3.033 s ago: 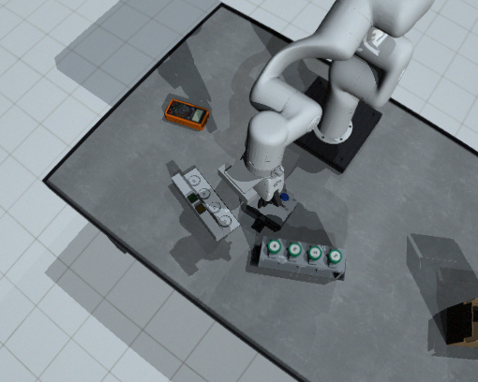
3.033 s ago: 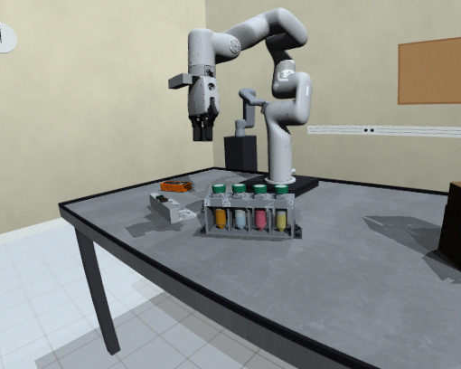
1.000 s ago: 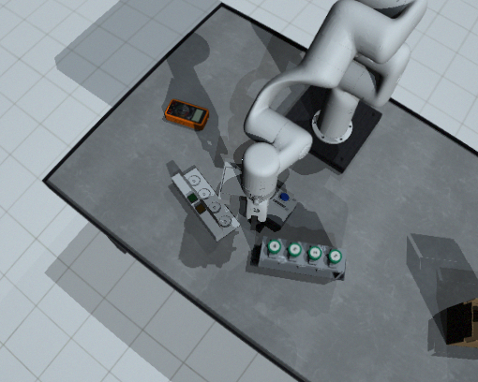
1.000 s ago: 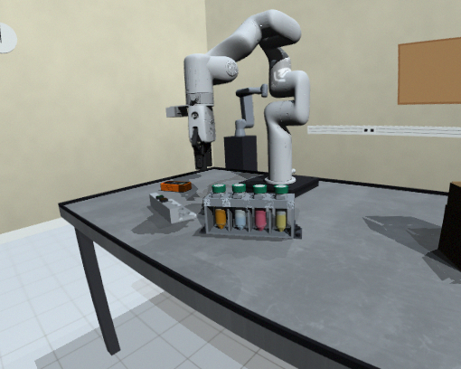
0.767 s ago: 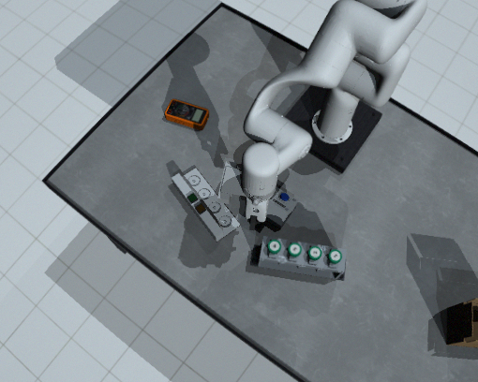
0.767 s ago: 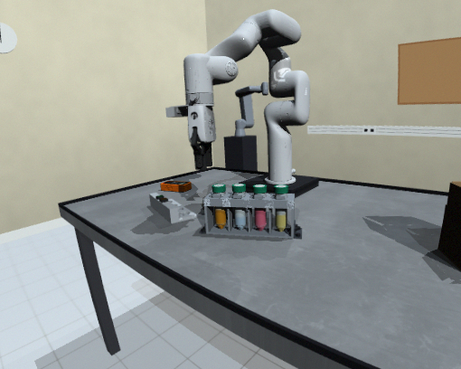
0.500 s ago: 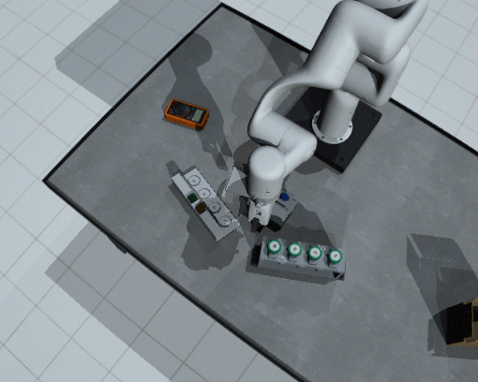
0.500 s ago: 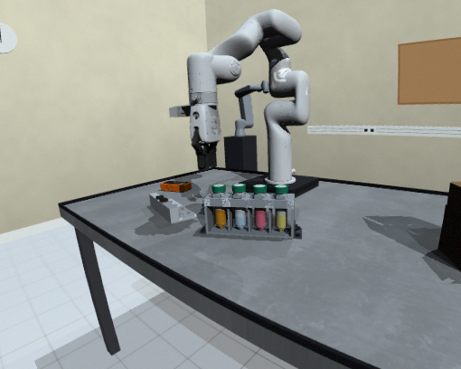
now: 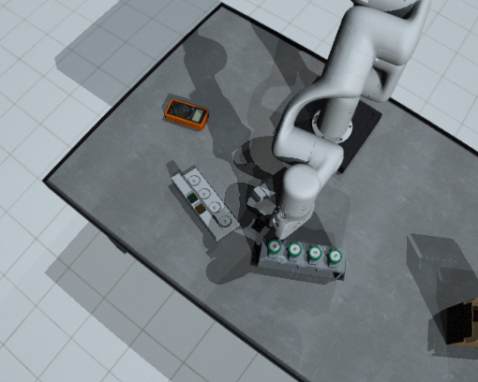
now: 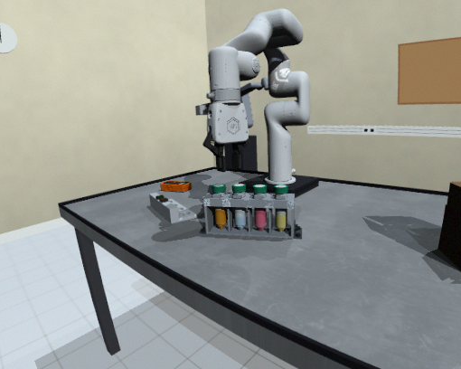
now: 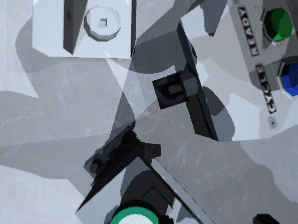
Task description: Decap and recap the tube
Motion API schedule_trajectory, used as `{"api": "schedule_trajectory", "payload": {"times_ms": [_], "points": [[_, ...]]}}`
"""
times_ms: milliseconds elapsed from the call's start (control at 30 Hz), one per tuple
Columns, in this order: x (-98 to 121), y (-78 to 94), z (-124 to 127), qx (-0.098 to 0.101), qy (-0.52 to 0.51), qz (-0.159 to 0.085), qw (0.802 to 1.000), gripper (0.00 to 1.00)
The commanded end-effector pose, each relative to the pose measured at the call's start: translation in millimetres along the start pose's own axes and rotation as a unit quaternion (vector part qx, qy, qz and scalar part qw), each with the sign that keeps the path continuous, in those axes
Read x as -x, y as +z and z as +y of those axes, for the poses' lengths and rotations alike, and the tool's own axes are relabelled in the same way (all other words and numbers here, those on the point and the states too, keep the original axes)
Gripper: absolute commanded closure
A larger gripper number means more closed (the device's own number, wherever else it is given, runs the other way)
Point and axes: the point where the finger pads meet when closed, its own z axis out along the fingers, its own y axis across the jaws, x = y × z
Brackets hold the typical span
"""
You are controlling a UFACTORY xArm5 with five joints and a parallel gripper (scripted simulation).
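The white arm's dark end effector [image 10: 229,161] hangs above the grey bench [image 10: 328,267], behind the left end of the grey four-bay decapping station [image 10: 249,216]. Its fingers stand part-way apart with nothing between them, which looks like a spacing chosen to fit over a cap.

All four green-rimmed screw caps sit on their tubes, and the four round nests of the pale grey cap tray [image 9: 205,203] are bare, so I judge the unscrewing not yet begun. The cap of tube 2 [image 9: 315,253], counted from the arm's base, is the second from the right in the top view and second from the right in the exterior view.

The wrist view shows the READY green key [image 11: 278,24] and CYCLE blue key [image 11: 290,84] unlit in one housing, close by the station and tray so each reach is short.
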Motion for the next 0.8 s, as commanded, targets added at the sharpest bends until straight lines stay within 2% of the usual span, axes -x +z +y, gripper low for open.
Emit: {"api": "schedule_trajectory", "payload": {"times_ms": [0,200,267,333,567,767], "points": [[34.4,-1.7,8.7,-0.002,0.034,-0.002,0.999,0.54],[74.9,-1.7,22.7,-0.002,0.034,-0.002,0.999,0.54],[74.9,-1.7,22.7,-0.002,0.034,-0.002,0.999,0.54],[87.7,-1.7,27.2,-0.002,0.034,-0.002,0.999,0.54],[87.7,-1.7,27.2,-0.002,0.034,-0.002,0.999,0.54],[87.8,16.3,27.1,-0.002,0.034,-0.002,0.999,0.54]]}}
